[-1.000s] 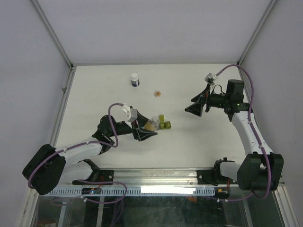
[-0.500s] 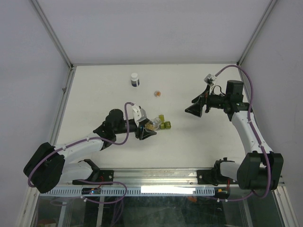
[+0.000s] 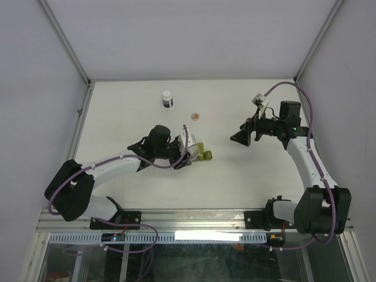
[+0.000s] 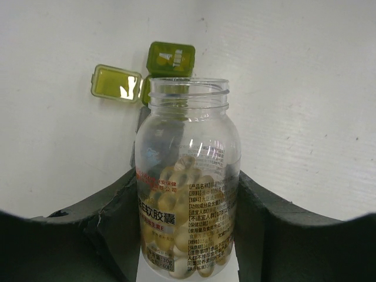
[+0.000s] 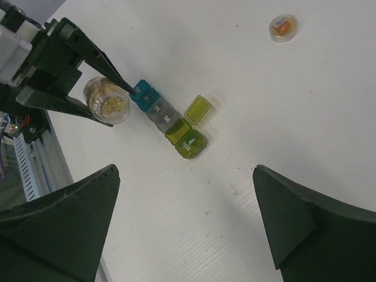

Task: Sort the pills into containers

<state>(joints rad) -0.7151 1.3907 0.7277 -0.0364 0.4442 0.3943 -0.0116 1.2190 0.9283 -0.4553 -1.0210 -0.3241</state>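
Over the surface [image 3: 264, 176], left end effector [image 4: 187, 197] is clamped on an open bottle [image 4: 188, 135], pills [image 4: 183, 176] inside, mouth beside containers [image 5: 169, 121]; one lid [image 5: 197, 109] up. Right end effector [image 5: 187, 171] apart, empty. No pill visibly sorted.

White table [image 3: 247, 176] noted, smooth surface. A white-capped dark bottle [image 3: 167, 98] is recorded standing upright toward the far edge. A small clear round vial [image 3: 194, 116] with orange contents is set near it, not touching. A clear uncapped bottle [image 4: 188, 176] bearing a printed label is also seen.
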